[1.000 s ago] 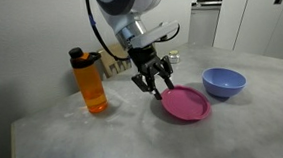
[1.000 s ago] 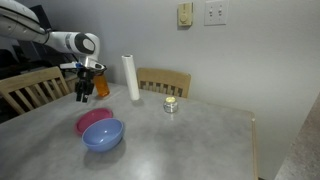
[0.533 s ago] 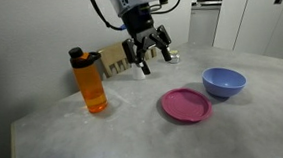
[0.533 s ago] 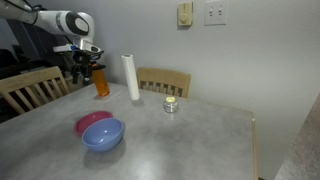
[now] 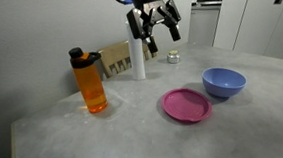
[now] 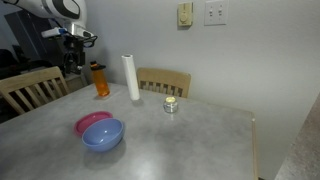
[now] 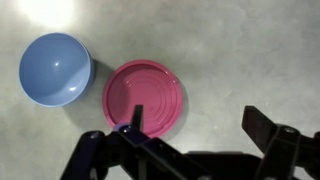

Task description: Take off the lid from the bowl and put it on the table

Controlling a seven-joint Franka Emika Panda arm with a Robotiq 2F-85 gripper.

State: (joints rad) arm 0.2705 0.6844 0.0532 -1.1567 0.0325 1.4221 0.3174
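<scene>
Gripper (image 5: 157, 38) has risen well clear, jaws wide, empty.
Lid (image 5: 186, 105) flat on table (image 5: 86, 143), just beside bowl (image 5: 224, 81) (uncovered), almost straight below gripper.

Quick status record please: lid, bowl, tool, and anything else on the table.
lid: pink disc, lying flat on the table
bowl: blue, upright, uncovered, nothing inside in the wrist view
lid vs bowl: side by side, a narrow gap between them in the wrist view
tool: open, holding nothing, high above the table
other items: orange bottle with black cap, white upright cylinder, small jar
task state: lid is off the bowl and on the table
</scene>
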